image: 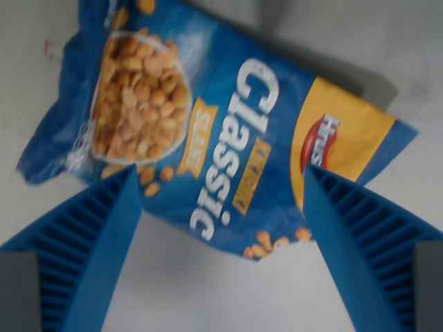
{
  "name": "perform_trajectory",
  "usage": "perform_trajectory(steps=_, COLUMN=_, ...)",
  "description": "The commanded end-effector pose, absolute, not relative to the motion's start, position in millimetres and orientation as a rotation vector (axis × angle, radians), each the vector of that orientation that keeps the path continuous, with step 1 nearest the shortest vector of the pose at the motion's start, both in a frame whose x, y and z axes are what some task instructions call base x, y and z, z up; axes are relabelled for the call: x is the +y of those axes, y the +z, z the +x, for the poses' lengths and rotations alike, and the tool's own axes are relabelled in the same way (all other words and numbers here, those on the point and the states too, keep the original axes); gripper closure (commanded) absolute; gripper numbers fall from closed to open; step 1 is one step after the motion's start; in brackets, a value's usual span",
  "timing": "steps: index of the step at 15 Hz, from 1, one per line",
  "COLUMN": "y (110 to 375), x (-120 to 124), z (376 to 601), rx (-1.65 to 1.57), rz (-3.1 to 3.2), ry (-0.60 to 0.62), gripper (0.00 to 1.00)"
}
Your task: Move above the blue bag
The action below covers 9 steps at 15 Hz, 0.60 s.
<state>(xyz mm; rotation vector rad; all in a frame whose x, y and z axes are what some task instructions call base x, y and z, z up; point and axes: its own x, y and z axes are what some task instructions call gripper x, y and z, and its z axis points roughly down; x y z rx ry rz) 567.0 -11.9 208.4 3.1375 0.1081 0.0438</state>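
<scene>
A blue snack bag (221, 124) with "Classic" in white letters, a picture of peanuts and a yellow and red logo patch lies flat on a pale surface. It fills the upper two thirds of the wrist view. My gripper (220, 181) is open. Its two ribbed blue fingers, one at the wrist view's left (90, 242) and one at the wrist view's right (360, 235), stand wide apart. Their tips lie over the bag's lower edge. Nothing is between the fingers except the bag below them.
The pale grey surface (214, 290) shows below the bag and at the upper corners. A small red mark (48, 47) is on the surface at the upper left. The bag casts a shadow at the upper right.
</scene>
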Motion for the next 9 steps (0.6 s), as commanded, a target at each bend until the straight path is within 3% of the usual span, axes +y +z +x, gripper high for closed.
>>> perform_trajectory(steps=1, y=205.6, x=-15.8, z=578.5, rx=0.039, rz=3.114, ry=0.045, gripper=0.0)
perform_trajectory(steps=9, y=200.2, x=-20.5, z=590.1, rx=0.041, rz=3.121, ry=0.034, gripper=0.0)
